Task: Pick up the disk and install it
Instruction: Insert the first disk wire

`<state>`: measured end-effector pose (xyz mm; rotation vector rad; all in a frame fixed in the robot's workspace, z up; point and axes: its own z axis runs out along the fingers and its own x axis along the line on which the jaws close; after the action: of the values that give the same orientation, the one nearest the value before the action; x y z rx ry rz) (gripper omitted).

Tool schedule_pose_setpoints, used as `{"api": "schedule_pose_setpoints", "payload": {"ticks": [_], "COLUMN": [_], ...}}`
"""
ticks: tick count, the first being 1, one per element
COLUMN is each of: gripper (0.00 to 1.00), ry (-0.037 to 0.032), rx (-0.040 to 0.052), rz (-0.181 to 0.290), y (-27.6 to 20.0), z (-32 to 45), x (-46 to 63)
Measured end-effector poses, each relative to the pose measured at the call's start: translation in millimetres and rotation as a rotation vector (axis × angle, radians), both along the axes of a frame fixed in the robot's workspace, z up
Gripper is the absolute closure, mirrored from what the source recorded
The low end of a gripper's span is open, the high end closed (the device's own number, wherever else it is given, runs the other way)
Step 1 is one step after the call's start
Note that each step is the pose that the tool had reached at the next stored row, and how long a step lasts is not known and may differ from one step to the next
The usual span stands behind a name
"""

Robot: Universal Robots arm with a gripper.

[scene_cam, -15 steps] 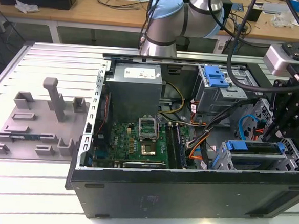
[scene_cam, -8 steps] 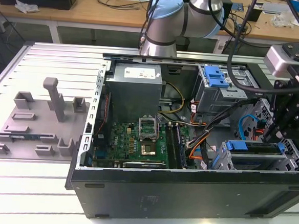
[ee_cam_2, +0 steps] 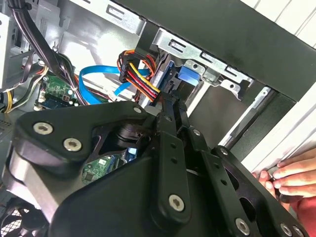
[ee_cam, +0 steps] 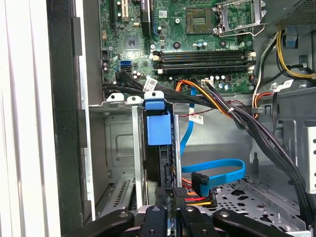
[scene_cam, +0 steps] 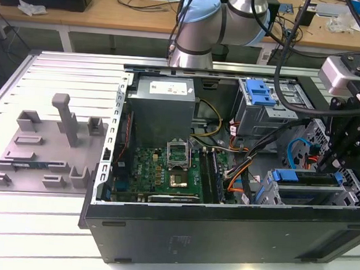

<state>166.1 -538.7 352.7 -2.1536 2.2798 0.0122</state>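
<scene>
Disk point(ee_cam: 166, 170) sits edge-on in the drive cage point(ee_cam: 118, 106), at the near corner of the case point(scene_cam: 222, 237) on the exterior view's right. Blue tab point(ee_cam: 158, 129) is right at its far end. It looks most of the way into the slot; can't tell whether it is latched.

End effector point(ee_cam: 171, 208) is narrow, and its fingers appear pinched on the disk edge that faces the wrist.

Step in hand, my read: seating the disk.
- Push straight along the cage rails with no twist, carrier square to the slot walls.
- Power plug point(ee_cam: 197, 195) with red/yellow/black wires lies just beside the fingers, and the blue data cable point(ee_cam: 217, 168) loops close by. Neither should get trapped or dragged.
- Use low force. If it binds, it is probably off the rail rather than short of push.

Hand point(ee_cam_2: 291, 178) rests on the case rim near the end effector in the second wrist view, so there is a pinch risk.

Arm comes over the case from the far side, wrist folded down at the exterior view's right, end effector pointing into the cage. Case lies open side up on the desk point(scene_cam: 36, 242), with the motherboard point(ee_cam: 187, 39) exposed beyond the cage.
</scene>
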Motion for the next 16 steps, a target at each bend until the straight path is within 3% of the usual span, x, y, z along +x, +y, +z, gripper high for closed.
{"api": "schedule_pose_setpoints", "payload": {"ticks": [16], "gripper": [0.83], "ry": [0.0000], "rx": [0.0000], "rz": [0.025], "y": [1.0], "z": [-0.2], "x": [0.0]}}
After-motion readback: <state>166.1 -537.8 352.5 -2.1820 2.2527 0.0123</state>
